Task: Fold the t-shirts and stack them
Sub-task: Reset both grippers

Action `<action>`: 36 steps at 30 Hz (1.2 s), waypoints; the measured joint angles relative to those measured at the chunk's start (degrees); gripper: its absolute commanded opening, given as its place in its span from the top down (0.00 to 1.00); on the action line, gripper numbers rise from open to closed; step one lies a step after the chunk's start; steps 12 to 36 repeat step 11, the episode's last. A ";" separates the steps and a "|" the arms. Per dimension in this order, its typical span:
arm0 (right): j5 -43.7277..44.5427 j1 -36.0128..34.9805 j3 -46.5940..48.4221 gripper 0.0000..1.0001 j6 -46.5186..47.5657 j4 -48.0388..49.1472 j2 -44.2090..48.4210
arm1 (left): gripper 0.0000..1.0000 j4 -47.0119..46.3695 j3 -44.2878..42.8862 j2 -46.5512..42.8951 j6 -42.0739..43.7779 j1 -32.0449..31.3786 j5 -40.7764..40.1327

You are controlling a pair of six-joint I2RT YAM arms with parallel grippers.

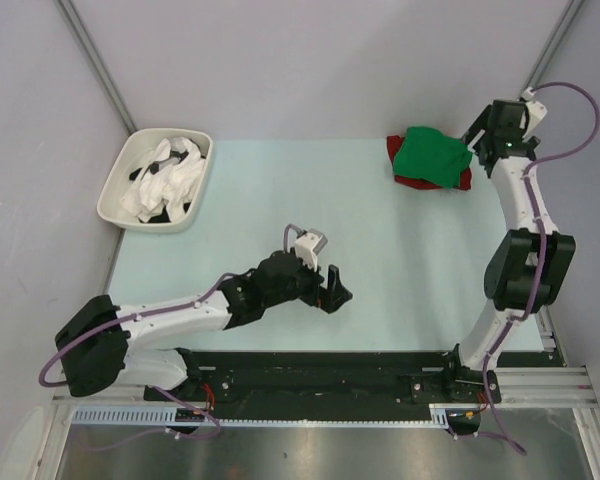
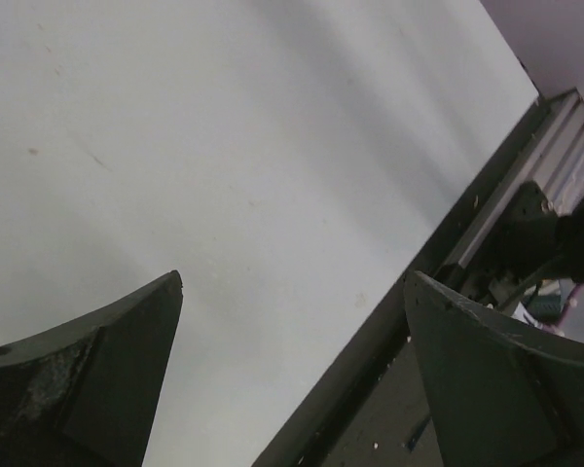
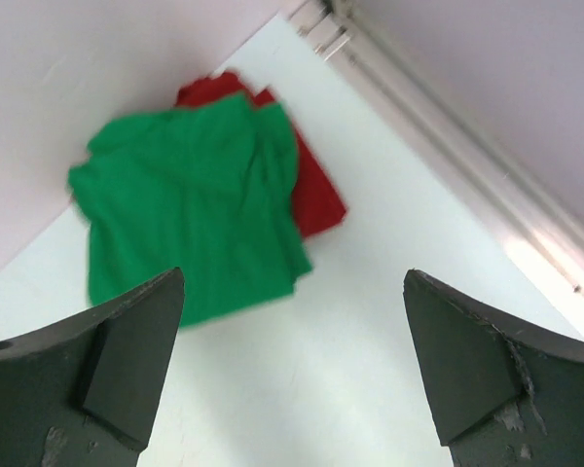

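A folded bright green t-shirt (image 1: 433, 155) lies on top of a folded dark red t-shirt (image 1: 462, 182) at the table's far right. The right wrist view shows the green shirt (image 3: 190, 204) covering most of the red one (image 3: 316, 199). My right gripper (image 1: 496, 135) is open and empty, held above the table just right of the stack; in its own view (image 3: 294, 277) the jaws stand wide apart. My left gripper (image 1: 332, 290) is open and empty over the near middle of the table; its view (image 2: 294, 277) shows bare table between the jaws.
A white bin (image 1: 115, 195) holding white and dark cloths stands at the far left. The black base rail (image 1: 320, 375) runs along the near edge and also shows in the left wrist view (image 2: 389, 331). Walls close the back and sides.
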State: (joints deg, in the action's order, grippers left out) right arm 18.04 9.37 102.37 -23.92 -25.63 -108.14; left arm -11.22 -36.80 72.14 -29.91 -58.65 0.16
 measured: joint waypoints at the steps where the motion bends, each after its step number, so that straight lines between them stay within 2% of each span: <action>1: 1.07 -1.92 -2.93 0.00 -0.48 0.39 2.60 | 0.00 2.08 -2.23 0.48 0.00 0.90 0.07; 5: 2.95 -12.35 -13.22 0.00 -2.54 1.88 12.28 | 0.00 7.52 -9.99 2.10 0.17 3.63 -2.19; 11: 4.81 -28.72 -22.88 0.00 -0.02 2.69 24.63 | 0.00 14.25 -13.94 1.51 0.39 4.61 -7.32; 36: 4.81 -28.72 -22.88 0.00 -0.02 2.69 24.63 | 0.00 14.25 -13.94 1.51 0.39 4.61 -7.32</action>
